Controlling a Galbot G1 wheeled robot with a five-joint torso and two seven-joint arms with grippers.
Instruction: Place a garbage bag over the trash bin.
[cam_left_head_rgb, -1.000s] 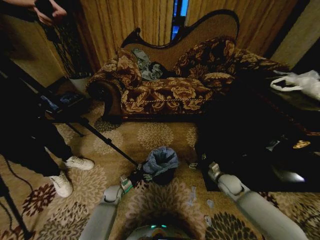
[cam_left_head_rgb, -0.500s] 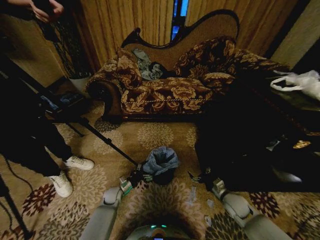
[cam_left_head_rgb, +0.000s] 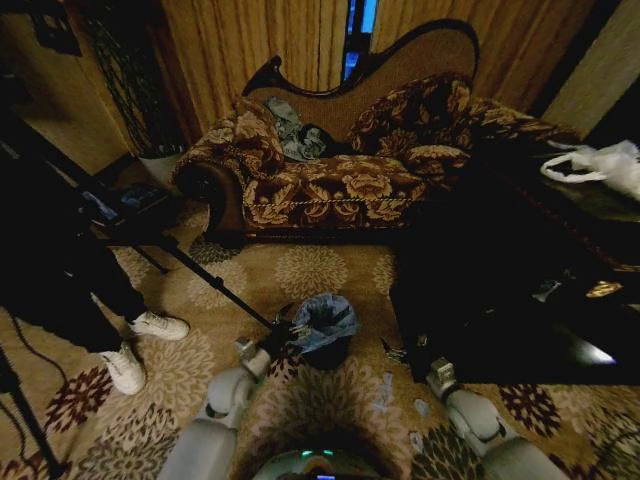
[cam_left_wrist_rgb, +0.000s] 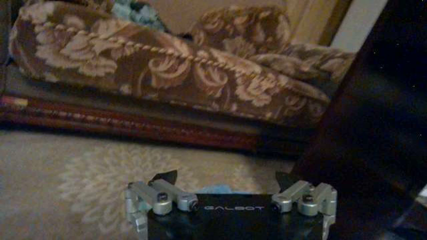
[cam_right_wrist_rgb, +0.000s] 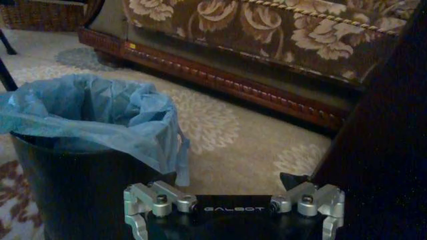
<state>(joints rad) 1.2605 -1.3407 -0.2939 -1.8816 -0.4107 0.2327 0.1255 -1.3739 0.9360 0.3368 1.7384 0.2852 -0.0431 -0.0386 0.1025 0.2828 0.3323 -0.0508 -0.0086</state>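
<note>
Pale blue garbage bag (cam_right_wrist_rgb: 93, 117) drapes wrinkled over the black trash bin (cam_right_wrist_rgb: 73, 190) rim, both claws spread wide.

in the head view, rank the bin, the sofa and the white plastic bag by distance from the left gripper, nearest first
1. The bin, lined with the blue bag, sits on the carpet right beside the left gripper.
2. The sofa stands farther back, straight ahead against the curtains.
3. The white plastic bag lies farthest, on the dark table at far right.
</note>
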